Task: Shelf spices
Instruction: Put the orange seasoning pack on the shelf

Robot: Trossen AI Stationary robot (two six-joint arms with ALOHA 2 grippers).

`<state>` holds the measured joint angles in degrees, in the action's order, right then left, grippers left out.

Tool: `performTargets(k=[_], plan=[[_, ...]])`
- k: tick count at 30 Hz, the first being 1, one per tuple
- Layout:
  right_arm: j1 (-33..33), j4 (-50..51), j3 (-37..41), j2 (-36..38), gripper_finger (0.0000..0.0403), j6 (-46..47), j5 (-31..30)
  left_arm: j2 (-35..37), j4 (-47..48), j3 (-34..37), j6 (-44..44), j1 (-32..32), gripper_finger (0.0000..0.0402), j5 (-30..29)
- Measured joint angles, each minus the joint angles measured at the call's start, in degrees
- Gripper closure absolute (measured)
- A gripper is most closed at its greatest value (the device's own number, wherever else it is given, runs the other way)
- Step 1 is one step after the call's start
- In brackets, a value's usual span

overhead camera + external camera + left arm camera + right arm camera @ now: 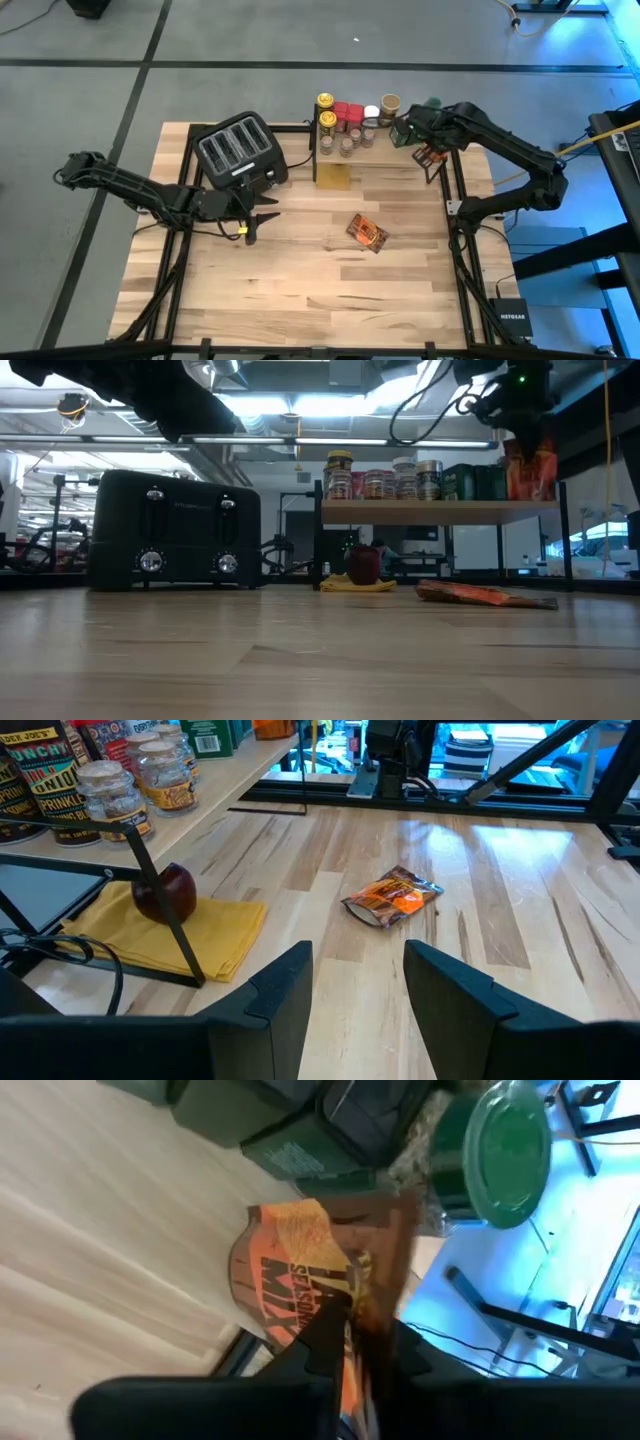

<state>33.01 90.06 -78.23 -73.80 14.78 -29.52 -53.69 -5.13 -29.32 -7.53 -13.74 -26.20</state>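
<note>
Black toaster (pixel 240 152) at left; left gripper (pixel 251 228) just in front, jaws partly apart, nothing held. Packet (pixel 367 233) flat mid-table. Jars (pixel 345 118) on shelf (pixel 440 512). Right gripper (pixel 430 158) over shelf's right end, pinching 2nd packet (pixel 300 1275).

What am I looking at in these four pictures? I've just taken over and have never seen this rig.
Two robot arms work at a wooden table. One camera looks down from above, one sits at table height, and one rides on each wrist. The right gripper is shut on an orange foil packet at the shelf, beside the spice jars. The left gripper waits open near the toaster. Another foil packet lies on the table. Under the shelf, an apple rests on a yellow cloth.
</note>
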Motion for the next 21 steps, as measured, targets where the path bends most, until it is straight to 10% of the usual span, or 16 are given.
performTargets(k=[12, 21], plan=[[0.0, 0.0, -4.5, 0.2, 0.0262, -1.4, 2.7, 0.0, -0.3, 0.0, 0.0, 0.2, 0.0249, 0.0], [-0.9, -0.1, -15.1, 0.3, 0.0242, 2.1, 17.2, 0.0, -0.3, 0.0, 0.4, 0.2, 0.0249, 0.0]])
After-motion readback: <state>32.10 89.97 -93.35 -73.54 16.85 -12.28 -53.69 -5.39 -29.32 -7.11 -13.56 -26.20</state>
